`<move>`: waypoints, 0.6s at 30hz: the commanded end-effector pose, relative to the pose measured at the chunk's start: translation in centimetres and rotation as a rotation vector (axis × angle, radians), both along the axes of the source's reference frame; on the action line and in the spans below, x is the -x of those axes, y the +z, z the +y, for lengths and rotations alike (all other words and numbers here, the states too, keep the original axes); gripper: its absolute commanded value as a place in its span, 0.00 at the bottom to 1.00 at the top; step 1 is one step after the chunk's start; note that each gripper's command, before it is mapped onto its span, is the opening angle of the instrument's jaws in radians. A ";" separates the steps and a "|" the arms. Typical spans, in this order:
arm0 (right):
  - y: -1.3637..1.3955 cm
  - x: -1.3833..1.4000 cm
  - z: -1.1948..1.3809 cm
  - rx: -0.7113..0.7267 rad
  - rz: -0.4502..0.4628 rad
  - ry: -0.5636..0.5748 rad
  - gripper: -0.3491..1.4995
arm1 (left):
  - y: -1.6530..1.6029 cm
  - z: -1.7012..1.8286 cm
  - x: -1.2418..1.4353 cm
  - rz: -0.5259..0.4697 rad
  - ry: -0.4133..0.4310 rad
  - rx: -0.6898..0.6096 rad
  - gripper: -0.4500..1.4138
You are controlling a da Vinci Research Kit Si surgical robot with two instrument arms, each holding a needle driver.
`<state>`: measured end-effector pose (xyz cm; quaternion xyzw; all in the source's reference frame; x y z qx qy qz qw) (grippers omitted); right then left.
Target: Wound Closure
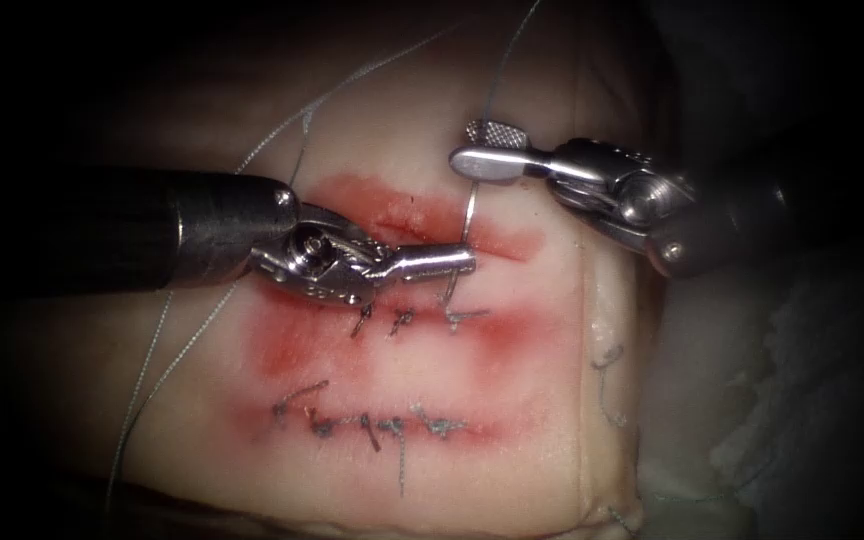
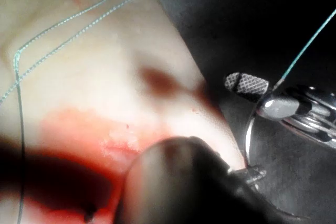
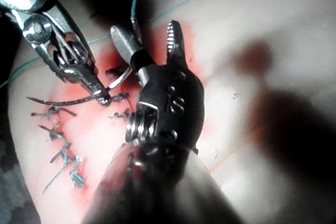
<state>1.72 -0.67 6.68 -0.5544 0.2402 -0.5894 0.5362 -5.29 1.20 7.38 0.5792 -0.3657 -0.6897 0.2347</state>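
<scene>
1. Two tools meet around the middle of the endoscope view. The left tool (image 1: 457,262) comes in from the left edge with its jaws clamped tight on the needle (image 1: 471,215), pinching it right at their tips. From the right wrist camera (image 3: 102,97) the grip looks to be roughly mid-curve.
2. The right tool (image 1: 467,145) comes in from the upper right with its jaws spread wide, and they aren't gripping anything. The ridged jaw is on top and the smooth one below. The needle's upper end reaches up to that gap, but I can't tell if it touches either jaw. It's the same wide gap from the left wrist camera (image 2: 257,95) and the right wrist camera (image 3: 147,38).
3. The needle is a thin silver arc standing nearly upright between the two tools, near the right end of the cut (image 1: 402,212). From the right wrist camera its long pointed half (image 3: 63,101) sweeps out past the left tool's tip over the skin. It looks free, though I can't say for sure that it's clear of the tissue (image 1: 512,380).
4. The thread (image 1: 512,50) runs from the right tool's jaws up to the top edge, and more strands trail down the left side.
5. The tissue is pale with smears of red fluid (image 1: 292,345). There are two rows of dark stitches (image 1: 407,318) below the tools, one just under the left tool's jaws and one lower down.
</scene>
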 end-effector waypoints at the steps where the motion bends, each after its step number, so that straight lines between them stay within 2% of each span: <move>1: 0.00 -0.09 -0.01 -0.048 0.023 0.012 0.54 | 0.03 0.06 0.07 -0.003 0.001 0.003 0.00; 2: 0.00 -0.09 -0.01 -0.086 0.036 0.023 0.45 | 0.03 0.06 0.07 -0.003 0.001 0.003 0.00; 3: 0.00 -0.09 -0.01 -0.129 0.051 0.035 0.23 | 0.03 0.06 0.07 -0.003 0.000 0.003 0.00; 4: 0.00 -0.09 -0.01 -0.140 0.055 0.038 0.07 | 0.03 0.06 0.07 -0.003 0.000 0.003 0.00; 5: 0.00 -0.09 -0.01 -0.145 0.057 0.039 0.00 | 0.03 0.06 0.07 -0.003 0.000 0.003 0.00; 14: 0.01 -0.09 -0.05 -0.157 0.073 0.014 0.00 | 0.02 0.07 0.07 -0.004 0.002 0.002 0.01; 15: 0.01 -0.09 -0.06 -0.156 0.073 0.014 0.00 | 0.01 0.08 0.07 -0.004 0.002 0.002 0.14; 16: 0.01 -0.09 -0.06 -0.156 0.073 0.014 0.00 | 0.01 0.08 0.07 -0.004 0.002 0.002 0.14; 17: 0.02 -0.08 -0.06 -0.161 0.077 0.009 0.00 | 0.02 0.09 0.07 -0.010 0.015 0.001 0.40; 18: 0.03 -0.08 -0.07 -0.147 0.077 -0.014 0.00 | 0.03 0.10 0.07 -0.015 0.026 0.002 0.53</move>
